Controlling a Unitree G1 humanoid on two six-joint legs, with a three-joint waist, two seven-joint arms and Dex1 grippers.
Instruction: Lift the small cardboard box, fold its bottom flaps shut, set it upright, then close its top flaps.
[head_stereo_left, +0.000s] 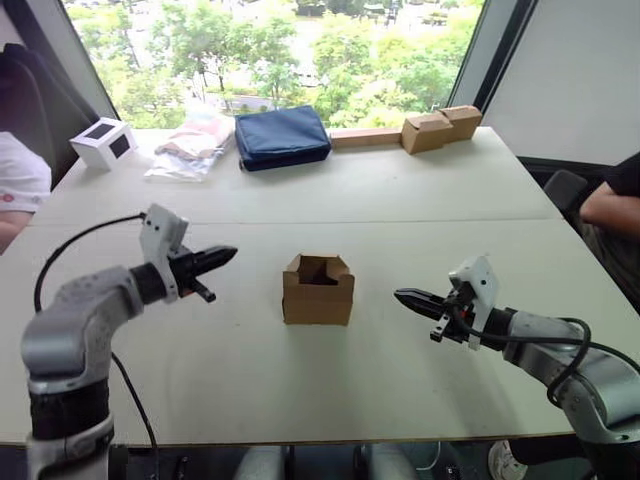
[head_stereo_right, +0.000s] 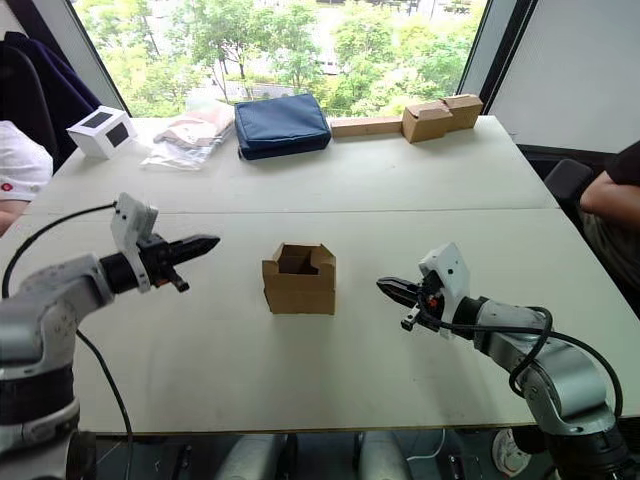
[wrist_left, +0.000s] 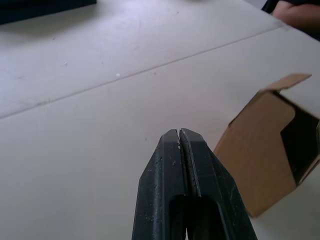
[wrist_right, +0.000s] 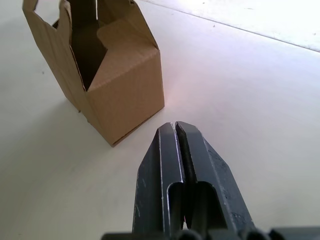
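With both the left end effector (head_stereo_left: 222, 257) and right end effector (head_stereo_left: 408, 298) pinched closed either side of it, your small cardboard box (head_stereo_left: 318, 291) stands open-topped between them, probably light, thin-walled and crushable, so grip its side walls gently.

Daylight pours in from the window (head_stereo_left: 270, 50) ahead of me, bright and slightly washed out on the trees beyond. The table (head_stereo_left: 400, 190) below it glows pale, with soft shadows falling toward me. Near my wrists, my closed fingers (wrist_left: 187, 200) look sharp, the tabletop behind them slightly soft.
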